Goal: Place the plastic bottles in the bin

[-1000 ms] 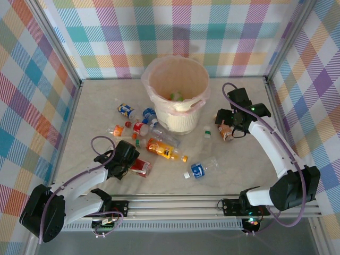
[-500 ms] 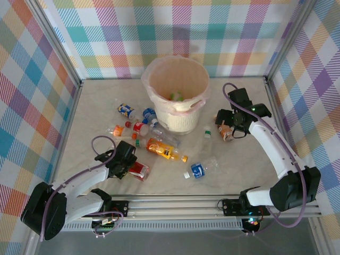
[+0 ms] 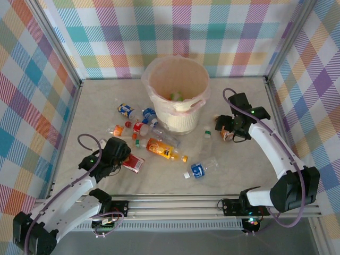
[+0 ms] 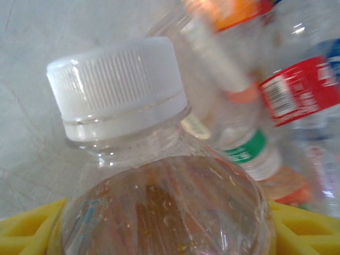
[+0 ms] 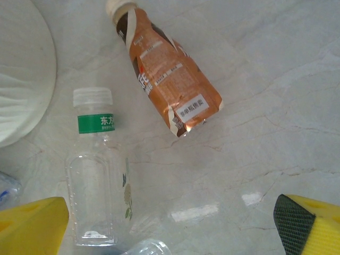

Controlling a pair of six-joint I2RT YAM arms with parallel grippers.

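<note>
The left gripper's (image 3: 124, 159) yellow jaws are pinching a clear crinkled bottle (image 4: 159, 207) below its ribbed white cap (image 4: 117, 90). The right gripper's (image 5: 170, 226) jaws are standing wide apart. Just ahead of them a clear bottle (image 5: 98, 180) with a green band reading 东方 is lying beside a brown-wrapped bottle (image 5: 170, 79), with the ribbed cream bin (image 5: 21, 79) curving off to one side.

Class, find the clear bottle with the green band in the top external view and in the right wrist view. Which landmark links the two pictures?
Top external: the clear bottle with the green band lies just right of the bin.
Right wrist: lower left, cap pointing up.
Shared landmark: the brown-labelled bottle lying beside it.
</note>
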